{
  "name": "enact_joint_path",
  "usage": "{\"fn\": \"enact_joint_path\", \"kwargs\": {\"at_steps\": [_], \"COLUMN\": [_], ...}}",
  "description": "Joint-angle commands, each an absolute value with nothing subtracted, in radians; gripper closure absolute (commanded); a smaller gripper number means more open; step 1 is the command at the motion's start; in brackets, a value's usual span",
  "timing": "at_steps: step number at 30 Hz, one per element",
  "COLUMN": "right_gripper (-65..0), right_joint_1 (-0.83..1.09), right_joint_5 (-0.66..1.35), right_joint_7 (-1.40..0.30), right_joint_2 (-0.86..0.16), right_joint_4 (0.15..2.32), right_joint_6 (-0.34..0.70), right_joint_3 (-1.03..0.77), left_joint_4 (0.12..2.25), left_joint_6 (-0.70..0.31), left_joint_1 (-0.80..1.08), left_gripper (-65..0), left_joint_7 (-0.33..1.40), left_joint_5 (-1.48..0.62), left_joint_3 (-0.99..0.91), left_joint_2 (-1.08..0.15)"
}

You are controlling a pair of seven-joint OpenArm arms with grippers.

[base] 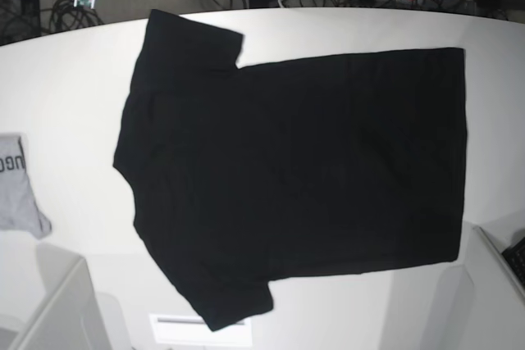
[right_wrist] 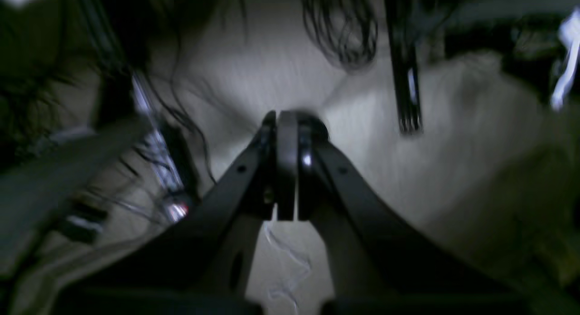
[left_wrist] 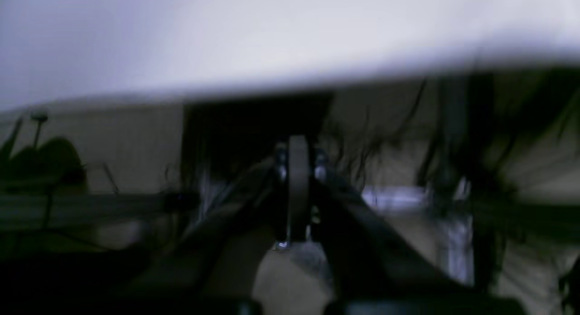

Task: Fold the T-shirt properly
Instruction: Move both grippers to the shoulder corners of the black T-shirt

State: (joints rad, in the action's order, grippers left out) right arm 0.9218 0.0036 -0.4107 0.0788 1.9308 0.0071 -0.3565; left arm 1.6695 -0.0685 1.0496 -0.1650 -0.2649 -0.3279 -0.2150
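From the left wrist view, the left gripper (left_wrist: 297, 188) has its fingers pressed together with nothing between them. The picture is blurred. Beyond the fingertips is a pale wall and dark hanging cables, and above them the white table (left_wrist: 290, 38) edge fills the top of the frame. No cloth shows near the fingers here.

From the right wrist view, the right gripper (right_wrist: 287, 165) is likewise clenched on nothing, its two dark, smooth arms meeting in a narrow wedge. Past the fingertips lie a pale floor or wall, tangled black cables and a few bright glints, all smeared by blur. No cloth is in reach here either.

In the base view both grippers appear at the top edge. The T-shirt (base: 303, 170) lies spread flat on the white table (base: 66, 79), plain black side up, matte and soft-looking, with only faint ripples. Its collar end and both short sleeves point to the picture's left and its straight hem to the right. A small grey garment (base: 16, 194) with dark lettering sits at the left edge, apart from the shirt.

Folding seems not yet begun: the shirt is laid out, unfolded. The next move likely calls for both arms to come over the table, open their fingers, and pinch matching points along one long edge or a sleeve. Thin limp cloth needs a low, firm pinch to lift one layer cleanly.
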Motion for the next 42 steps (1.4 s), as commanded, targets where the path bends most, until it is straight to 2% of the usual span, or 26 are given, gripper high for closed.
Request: {"fn": "enact_joint_path", "kwargs": {"at_steps": [1, 9, 12, 15, 16, 19, 20, 21, 23, 25, 28, 34, 38, 42], "right_gripper": [0.0, 0.0, 0.0, 0.0, -4.2, -28.7, -35.0, -37.8, -38.0, -38.0, -38.0, -38.0, -37.5, -33.3], "right_joint_1": [0.932, 0.816, 0.769, 0.745, 0.743, 0.743, 0.743, 0.742, 0.733, 0.719, 0.668, 0.565, 0.539, 0.544], "right_joint_5": [0.002, 0.004, 0.005, 0.096, 0.154, 0.334, 0.395, 0.461, 0.576, 0.661, 0.722, 0.719, 0.719, 0.717], "right_joint_7": [-0.397, -0.394, -0.395, -0.397, -0.397, -0.397, -0.397, -0.397, -0.398, -0.415, -0.478, -0.604, -0.648, -0.654], "right_joint_2": [0.076, 0.101, 0.114, 0.12, 0.116, 0.096, 0.077, 0.059, 0.025, -0.015, -0.047, -0.041, -0.045, -0.042], "right_joint_4": [1.968, 2.014, 2.014, 2.014, 2.014, 2.014, 2.012, 2.011, 2.009, 1.986, 1.933, 1.834, 1.765, 1.736], "right_joint_6": [0.001, 0.015, 0.12, 0.193, 0.209, 0.246, 0.252, 0.252, 0.252, 0.246, 0.246, 0.246, 0.248, 0.252], "right_joint_3": [-0.357, -0.326, -0.302, -0.297, -0.3, -0.302, -0.302, -0.302, -0.302, -0.302, -0.343, -0.466, -0.47, -0.417], "left_joint_4": [1.719, 1.831, 1.83, 1.822, 1.822, 1.821, 1.821, 1.821, 1.821, 1.816, 1.804, 1.755, 1.748, 1.748], "left_joint_6": [-0.101, -0.269, -0.269, -0.269, -0.269, -0.269, -0.269, -0.269, -0.269, -0.269, -0.271, -0.272, -0.272, -0.272], "left_joint_1": [1.081, 1.09, 1.073, 1.066, 1.066, 1.063, 1.061, 1.061, 1.055, 1.049, 1.046, 1.033, 1.032, 1.024], "left_gripper": [0.0, 0.0, 0.0, 0.0, 0.0, 0.0, 0.0, -7.2, -17.3, -23.5, -24.2, -23.7, -23.7, -23.7], "left_joint_7": [-0.189, -0.185, -0.182, -0.182, -0.182, -0.182, -0.182, -0.182, -0.182, -0.182, -0.182, -0.182, -0.182, -0.182], "left_joint_5": [-0.298, -0.467, -0.501, -0.503, -0.503, -0.504, -0.504, -0.504, -0.506, -0.506, -0.533, -0.654, -0.659, -0.661], "left_joint_3": [-0.346, -0.476, -0.492, -0.509, -0.51, -0.51, -0.51, -0.51, -0.51, -0.51, -0.51, -0.51, -0.512, -0.512], "left_joint_2": [-0.223, -0.219, -0.22, -0.22, -0.22, -0.222, -0.222, -0.222, -0.222, -0.222, -0.222, -0.245, -0.243, -0.243]}}
